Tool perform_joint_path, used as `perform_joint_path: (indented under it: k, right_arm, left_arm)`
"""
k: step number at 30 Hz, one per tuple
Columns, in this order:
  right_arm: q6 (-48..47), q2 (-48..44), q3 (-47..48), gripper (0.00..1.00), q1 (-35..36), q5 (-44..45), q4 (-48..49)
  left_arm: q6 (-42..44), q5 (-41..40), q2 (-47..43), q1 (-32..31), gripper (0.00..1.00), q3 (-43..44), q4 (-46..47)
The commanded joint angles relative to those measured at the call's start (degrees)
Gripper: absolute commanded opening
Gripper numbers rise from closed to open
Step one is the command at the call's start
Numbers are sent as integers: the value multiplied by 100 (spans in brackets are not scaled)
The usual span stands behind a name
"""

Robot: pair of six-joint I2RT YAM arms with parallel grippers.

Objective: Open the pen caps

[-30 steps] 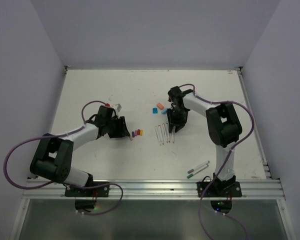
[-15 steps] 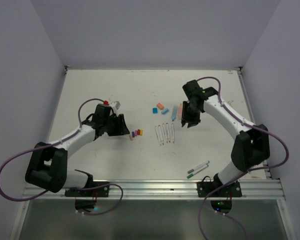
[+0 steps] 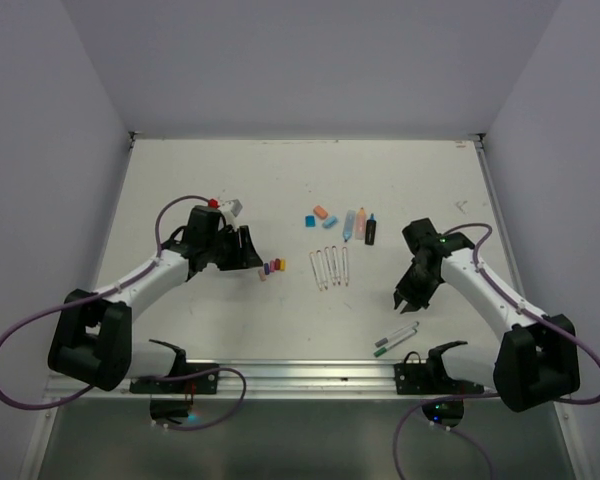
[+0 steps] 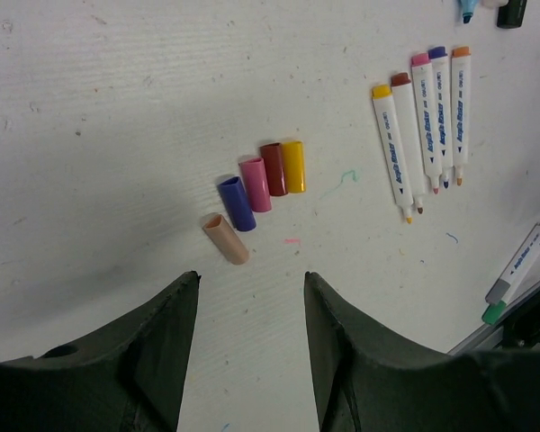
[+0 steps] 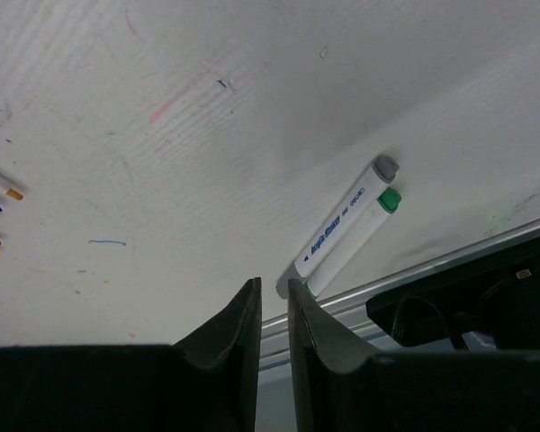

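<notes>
Right pincer [image 5: 273,301] hovers low over the white desk [image 3: 230,180], its jaws drawn to a thin slit with nothing between them. Just ahead of it, right of centre in the wrist view, lie the last two capped white marker pens [image 5: 342,236]. They lie side by side and touching, with the small grey plastic cap [image 5: 386,167] and small green plastic cap [image 5: 390,200] pointing to the lower left.

These look like the next job. The jaws will need to spread before they can drop over a barrel. I'd take the grey-capped pen on the outer side, mid-barrel, so its neighbour isn't dragged along. The metal rail [image 3: 310,372] along the bottom of the overhead view sits close, so come straight down.

Left pincer [image 4: 250,297] waits about half spread and empty. Above it in its view is the row of five loose plastic caps [image 4: 256,184], yellow through tan. The five bare-tipped white pens [image 4: 425,126] lie at upper right. It should pinch only the cap and pull along the pen's axis.
</notes>
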Motion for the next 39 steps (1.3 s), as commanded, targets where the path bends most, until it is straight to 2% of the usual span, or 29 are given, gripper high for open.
perform_joint_path:
  k: [1,9,18,26,39]
  right_arm:
    - [658,-196,-274,21,-30,1,188]
    - [1098,-258,-582,20,-38,98,241]
    - [1194,-100,-758,26,-47,195,259]
    - [1221,-232,-899,26,-47,309,83]
    - [1203,-21,-1233,26,-47,423,583]
  left_arm:
    - [-44,146,-150,38,53,189,16]
    - [9,128,-238,38,53,189,-125]
    - [17,146,-247,38,53,189,-116]
    - [53,181,-176,38,54,172,-90]
    - [97,181,-176,38,54,189,-160]
